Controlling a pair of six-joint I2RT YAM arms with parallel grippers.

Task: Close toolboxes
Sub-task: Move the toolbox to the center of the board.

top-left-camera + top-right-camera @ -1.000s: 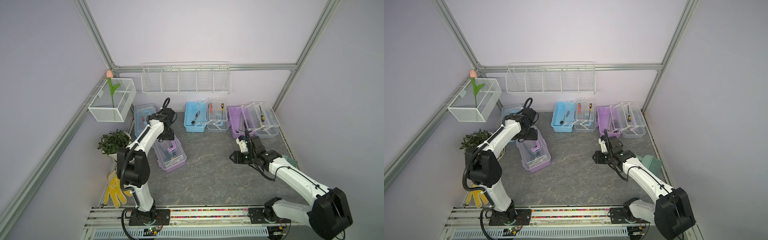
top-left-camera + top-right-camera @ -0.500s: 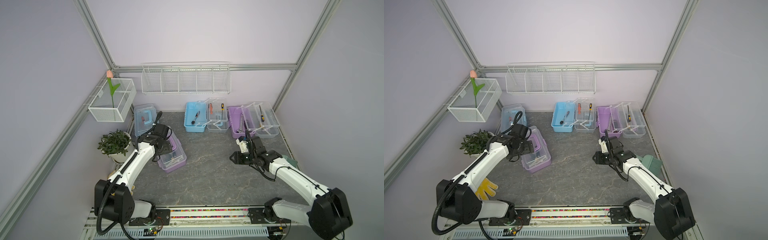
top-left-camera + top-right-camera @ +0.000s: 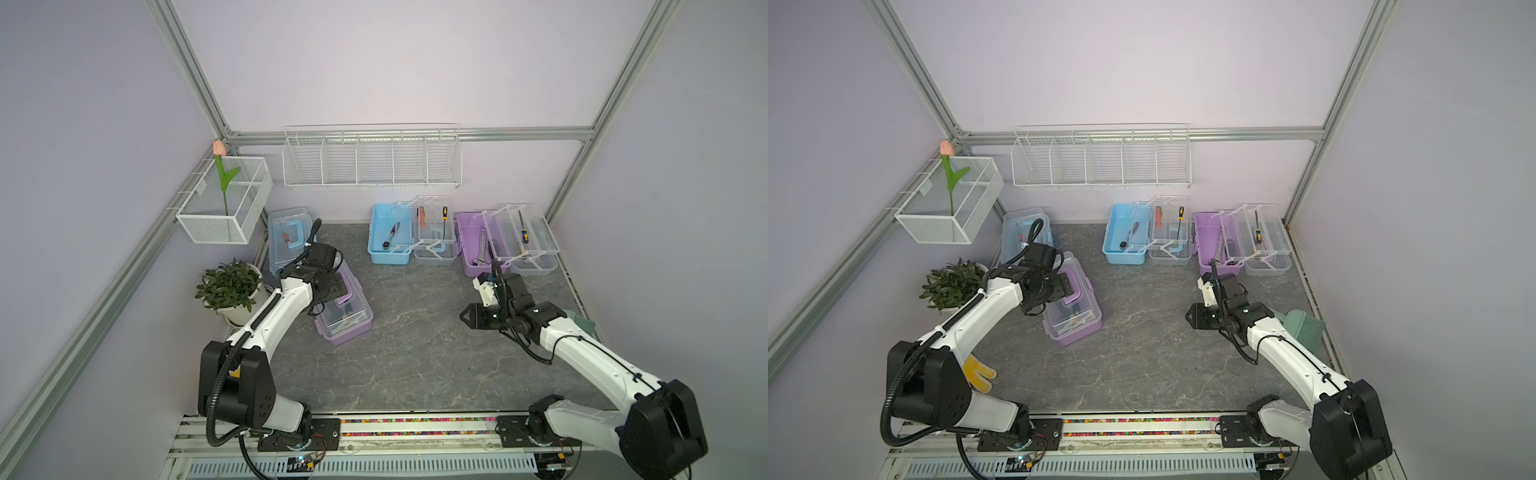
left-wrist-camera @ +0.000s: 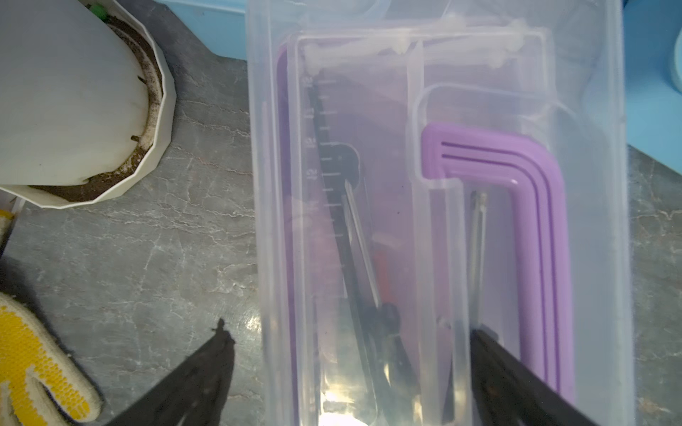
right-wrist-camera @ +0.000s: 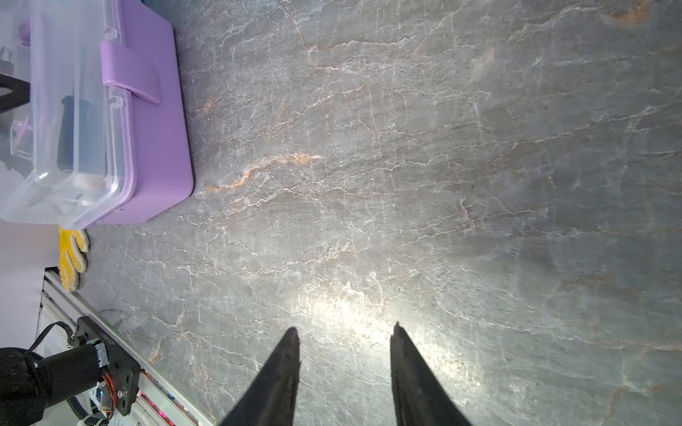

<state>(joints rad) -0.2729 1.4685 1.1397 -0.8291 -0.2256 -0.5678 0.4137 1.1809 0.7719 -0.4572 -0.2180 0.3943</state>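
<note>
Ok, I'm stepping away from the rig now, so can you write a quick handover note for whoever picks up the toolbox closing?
Left gripper: open, empty, over the near purple box.
Right gripper: open, empty, over bare table.
Done: near purple box has its lid down and its latch looks down. The left blue box, at the back, has its lid down; its latch is not visible.
Left to do: middle blue box and right purple box, both at the back and open, with trays spread out and tools inside.
</note>
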